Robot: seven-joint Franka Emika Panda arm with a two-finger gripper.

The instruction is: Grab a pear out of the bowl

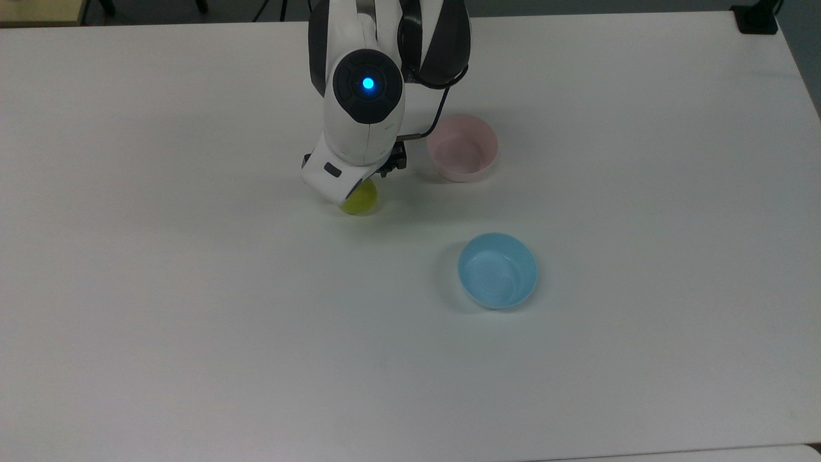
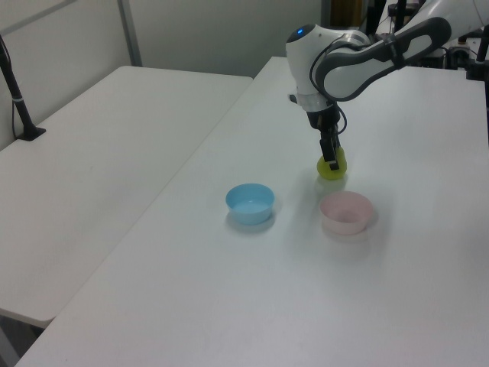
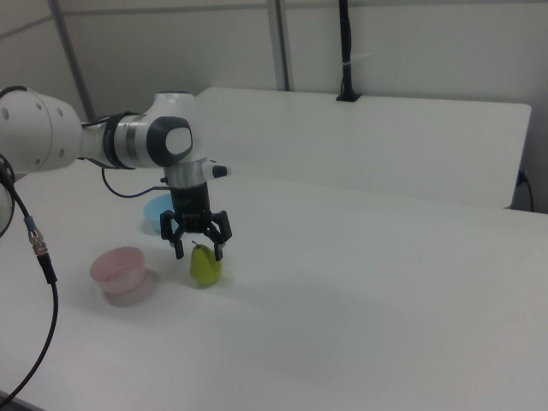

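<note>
Both fingers of my gripper (image 3: 196,249) stand spread around the pear (image 3: 205,265), upright on the table (image 3: 360,282), right of the bowl (image 3: 122,272) in the right view.

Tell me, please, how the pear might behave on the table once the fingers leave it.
The pear stands stem-up on a rounded bottom, so it could probably tip and roll. Its skin looks smooth, perhaps slippery. The table offers no edge to stop it.

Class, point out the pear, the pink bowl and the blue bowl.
pear (image 3: 205,266), right view, on its rounded body.
pink bowl (image 1: 490,154), top view, on its right wall.
blue bowl (image 2: 262,209), left view, on its outer wall.
</note>
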